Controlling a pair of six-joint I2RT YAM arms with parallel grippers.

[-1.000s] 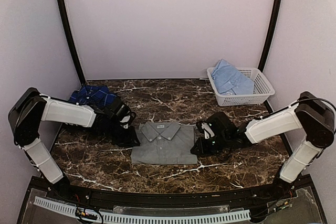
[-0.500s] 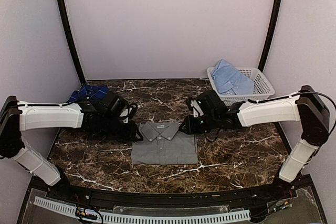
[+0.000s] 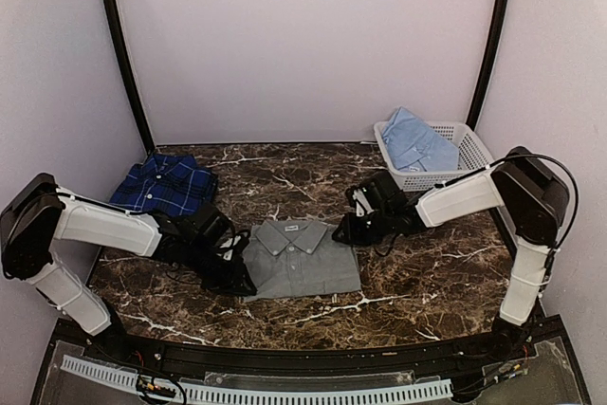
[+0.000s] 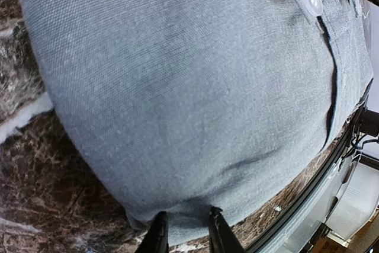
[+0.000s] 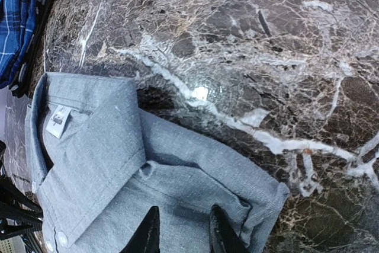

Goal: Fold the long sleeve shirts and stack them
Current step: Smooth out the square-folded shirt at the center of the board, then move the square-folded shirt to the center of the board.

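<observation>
The plain grey shirt (image 3: pixel 303 258) lies folded, collar up, in the middle of the table. My left gripper (image 3: pixel 239 282) is at its near left corner. In the left wrist view, my left gripper (image 4: pixel 188 235) has its jaws a little apart, tips on the grey shirt's (image 4: pixel 195 87) hem. My right gripper (image 3: pixel 343 232) is at the far right shoulder, and my right gripper (image 5: pixel 182 229) is narrowly open over the grey shirt (image 5: pixel 106 164), pinching nothing. The navy plaid shirt (image 3: pixel 163 185) lies folded at the back left. The light blue shirt (image 3: pixel 414 139) lies in the basket.
A white lattice basket (image 3: pixel 469 160) stands at the back right, close behind my right arm. The table is dark veined marble (image 3: pixel 285 182). A black rail (image 3: pixel 285 367) runs along its near edge, just beyond the grey shirt's hem.
My left gripper has come down from beside the collar to the shirt's near left corner, uncovering the plaid shirt. My right gripper moved back from the shirt's right edge to the right shoulder. The grey shirt shifted slightly right.
</observation>
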